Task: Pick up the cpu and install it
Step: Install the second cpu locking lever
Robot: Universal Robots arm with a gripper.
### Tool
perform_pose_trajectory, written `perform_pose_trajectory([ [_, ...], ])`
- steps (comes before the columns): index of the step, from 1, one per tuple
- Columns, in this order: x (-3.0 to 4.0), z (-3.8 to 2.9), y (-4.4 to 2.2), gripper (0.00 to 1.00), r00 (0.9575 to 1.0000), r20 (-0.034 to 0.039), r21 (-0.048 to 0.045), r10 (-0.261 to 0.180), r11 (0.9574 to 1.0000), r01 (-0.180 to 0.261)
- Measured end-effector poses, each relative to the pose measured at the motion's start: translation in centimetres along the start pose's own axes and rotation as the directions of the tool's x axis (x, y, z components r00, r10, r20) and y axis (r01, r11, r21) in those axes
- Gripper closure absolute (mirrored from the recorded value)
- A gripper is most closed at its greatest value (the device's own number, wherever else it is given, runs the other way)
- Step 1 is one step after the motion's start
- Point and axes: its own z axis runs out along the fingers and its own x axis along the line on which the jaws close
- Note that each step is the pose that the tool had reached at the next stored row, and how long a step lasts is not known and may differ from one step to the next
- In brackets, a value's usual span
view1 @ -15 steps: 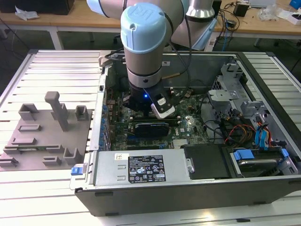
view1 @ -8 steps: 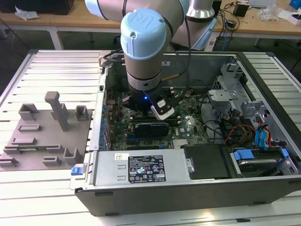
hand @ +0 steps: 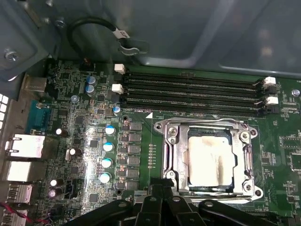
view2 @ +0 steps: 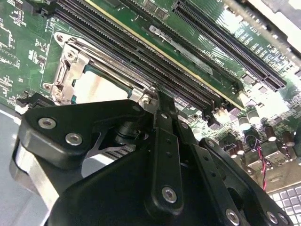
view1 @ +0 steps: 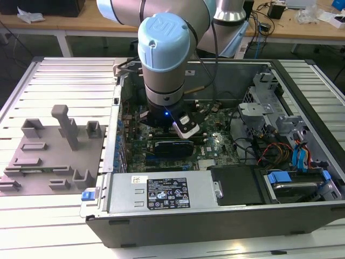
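Silvery and smeared, the cpu [hand: 211,162] already sits inside the metal socket frame [hand: 175,155] at lower right of the first wrist view. It looks light, stiff, fragile underneath; edges seem safest. The pincer [hand: 162,197] hovers beside it, apparently holding nothing; it is clenched shut.

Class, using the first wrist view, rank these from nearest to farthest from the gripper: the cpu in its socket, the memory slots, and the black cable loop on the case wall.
1. The cpu, in its socket right by the gripper.
2. The memory slots, across the board beyond the socket.
3. The black cable loop, on the case wall past the slots.
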Motion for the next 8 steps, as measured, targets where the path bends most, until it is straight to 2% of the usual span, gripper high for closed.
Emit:
perform_pose_trajectory([
  [5, 0.18, 0.07, -0.01, 0.89, 1.0000, -0.0005, 0.0000, -0.001, 1.0000, 0.001],
  [6, 0.11, -0.74, 0.21, 0.89, 1.0000, -0.0005, 0.0014, -0.001, 1.0000, 0.001],
  [7, -0.01, -1.78, 0.48, 0.89, 1.0000, -0.0010, 0.0070, -0.002, 1.0000, 0.002],
  [8, -0.09, -2.20, 0.58, 0.89, 1.0000, -0.0023, 0.0173, -0.002, 0.9998, 0.002],
])
